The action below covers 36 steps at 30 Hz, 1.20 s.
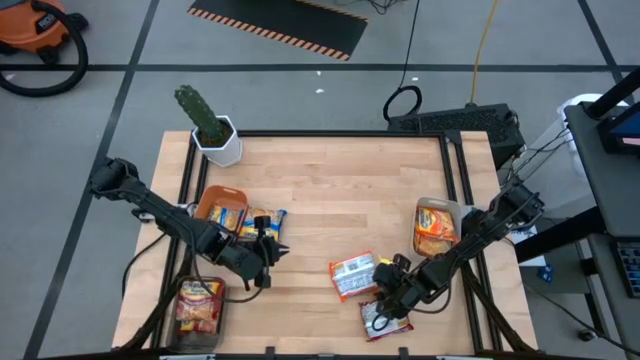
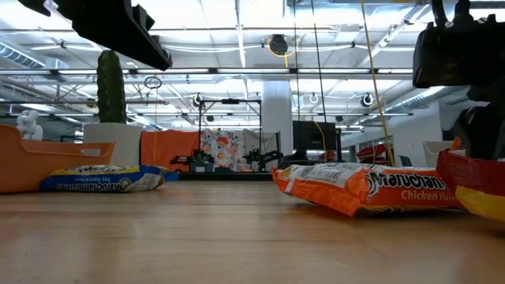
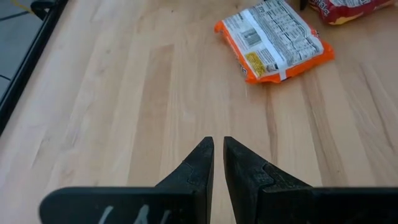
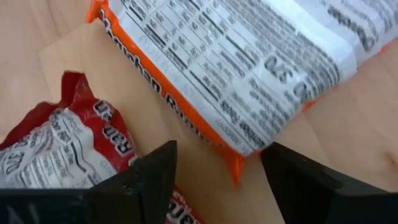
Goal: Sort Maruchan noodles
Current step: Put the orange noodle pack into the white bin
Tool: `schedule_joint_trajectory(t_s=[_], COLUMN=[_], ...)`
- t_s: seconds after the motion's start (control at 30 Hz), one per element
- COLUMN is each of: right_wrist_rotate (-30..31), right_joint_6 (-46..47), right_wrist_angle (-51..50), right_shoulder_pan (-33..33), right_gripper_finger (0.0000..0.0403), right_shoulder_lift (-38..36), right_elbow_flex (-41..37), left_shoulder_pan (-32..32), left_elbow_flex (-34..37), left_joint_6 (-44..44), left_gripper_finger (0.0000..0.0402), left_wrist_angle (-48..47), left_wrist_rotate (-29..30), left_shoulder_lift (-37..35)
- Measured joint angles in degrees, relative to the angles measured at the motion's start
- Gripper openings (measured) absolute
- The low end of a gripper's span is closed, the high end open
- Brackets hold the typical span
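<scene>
A wooden worktop [image 1: 320, 200] is carrying the scattered packets. The right pincer [image 4: 217, 171] is hovering low with its fingers spread wide, holding nothing — an orange packet [image 4: 249, 68] is lying just ahead of its tips, a red packet [image 4: 56, 149] beside one finger. The left pincer [image 3: 217, 155] is hanging over bare wood, fingers nearly together and empty — a blue packet [image 1: 262, 222] is lying just behind it.
</scene>
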<state>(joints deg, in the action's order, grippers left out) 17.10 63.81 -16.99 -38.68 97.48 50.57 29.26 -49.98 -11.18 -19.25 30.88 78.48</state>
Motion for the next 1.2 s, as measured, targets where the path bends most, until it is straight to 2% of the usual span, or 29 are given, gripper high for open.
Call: schedule_joint_trajectory(t_s=[0.33, 1.2], right_wrist_rotate=[2.19, 7.46], right_joint_6=[-2.23, -6.12], right_wrist_angle=[2.81, 1.82], right_shoulder_pan=[0.04, 0.44], right_gripper_finger=[0.0200, 0.0198], right_shoulder_lift=[2.84, 3.67], right_elbow_flex=[0.00, -0.07], left_shoulder_pan=[0.02, -0.42], left_elbow_flex=[0.00, 0.00], left_joint_6=[-0.09, 1.45], left_gripper_finger=[0.0042, 0.0042], left_wrist_angle=[0.00, 2.80], left_wrist_rotate=[-0.01, 0.01], left_shoulder_lift=[0.00, -0.02])
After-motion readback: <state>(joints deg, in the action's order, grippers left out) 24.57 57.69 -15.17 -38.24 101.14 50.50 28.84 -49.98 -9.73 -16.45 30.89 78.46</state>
